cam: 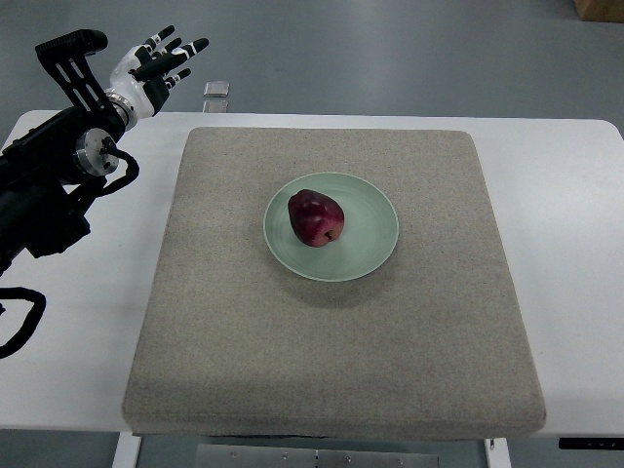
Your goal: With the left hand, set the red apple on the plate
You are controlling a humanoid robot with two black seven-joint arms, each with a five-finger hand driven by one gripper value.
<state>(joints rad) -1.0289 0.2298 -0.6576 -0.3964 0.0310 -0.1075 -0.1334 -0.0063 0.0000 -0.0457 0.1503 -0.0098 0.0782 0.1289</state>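
The red apple [316, 217] is deep crimson, slightly glossy, with darker patches, lying tilted with its stem end toward the lower right. It rests left of centre on the pale green plate [375, 244], which sits in the middle of a beige fabric mat [331, 361] on the white surface [561, 195]. No writing is readable anywhere. The left hand [156, 66] hangs at the upper left, well apart from the plate, fingers spread and empty.
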